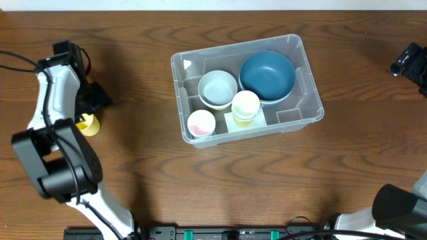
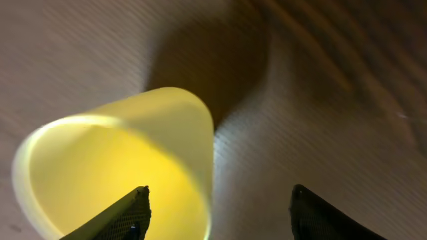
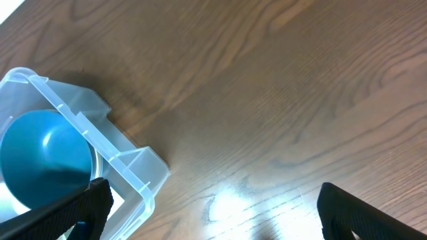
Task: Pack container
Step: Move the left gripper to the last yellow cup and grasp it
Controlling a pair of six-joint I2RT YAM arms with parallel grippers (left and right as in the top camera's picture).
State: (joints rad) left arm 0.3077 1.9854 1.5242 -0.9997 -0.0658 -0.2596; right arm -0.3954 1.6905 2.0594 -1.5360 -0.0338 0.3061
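left hand (image 2: 220, 190): wide, 1 finger at yellow cup (image 2: 113, 153) mouth, not clamped | right hand (image 3: 215, 185): wide, empty

One clear bin (image 1: 297, 115). Two bowls, dark blue bowl (image 1: 267, 75) and pale bowl (image 1: 218, 88). Three cups, pink cup (image 1: 201, 123) and two yellow cups (image 1: 245, 105) (image 1: 87, 124).

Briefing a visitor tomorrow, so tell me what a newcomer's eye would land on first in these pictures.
The clear container mid-table draws the eye first, with a big dark blue bowl in its far right corner beside a pale bowl and small cups. Next comes the lone yellow cup on the wood at the left, glowing bright at the open left claw.
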